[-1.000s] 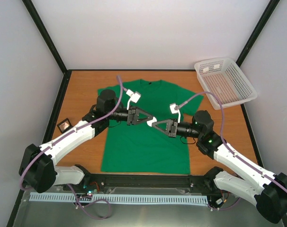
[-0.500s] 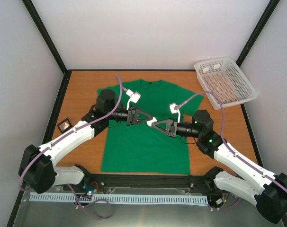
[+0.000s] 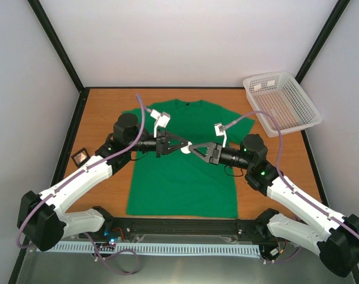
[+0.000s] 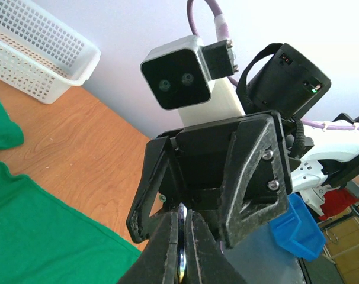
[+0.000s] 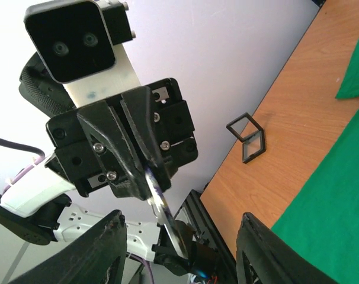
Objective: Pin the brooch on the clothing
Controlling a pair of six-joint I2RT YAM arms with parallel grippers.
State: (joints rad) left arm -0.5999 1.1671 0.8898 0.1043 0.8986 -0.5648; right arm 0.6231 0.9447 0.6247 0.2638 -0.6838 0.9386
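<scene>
Right gripper (image 3: 195, 148) has spread its jaws since a second ago, so the brooch (image 5: 163, 208) sits pinched only in the closed left gripper (image 4: 180, 236), tip to tip with the right one and above the green T-shirt (image 3: 179, 177) lying flat under both. Wrist views show the brooch edge-on; from the top it is a whitish speck. The right gripper's body blocks the middle of the left wrist view, leaving a white basket (image 4: 37, 56) and blue bin (image 4: 295, 228) behind it, while the black framed case (image 5: 247, 137) lies behind the left gripper.
</scene>
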